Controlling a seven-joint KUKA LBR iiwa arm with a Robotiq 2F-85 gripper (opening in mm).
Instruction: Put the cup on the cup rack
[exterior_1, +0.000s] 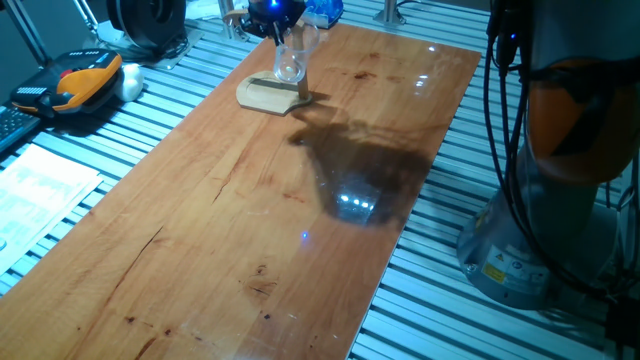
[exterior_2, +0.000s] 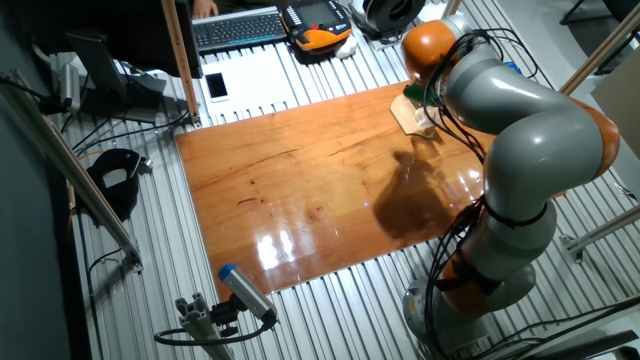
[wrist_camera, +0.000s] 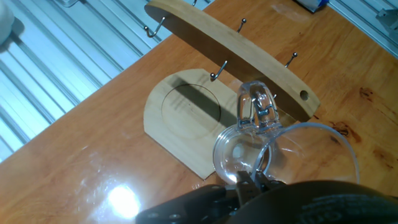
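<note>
A: How far along is it?

B: The gripper (wrist_camera: 254, 180) has its fingers pinched on the cup's (wrist_camera: 249, 152) rim, holding it over the cup rack (wrist_camera: 186, 124) near the table's (exterior_1: 250, 230) far corner.

A: Hung yet?

B: Not that I can see; its handle sits beside a hook (wrist_camera: 217, 70), seemingly unhooked, and the release is still to do.

Two fixed cameras on adjacent sides, one on the hand.

One fixed view looks low along the tabletop (exterior_1: 300, 200) toward the far cup rack (exterior_1: 272, 93); the other looks down from high behind the arm. The hand view hangs close above the same rack.
</note>
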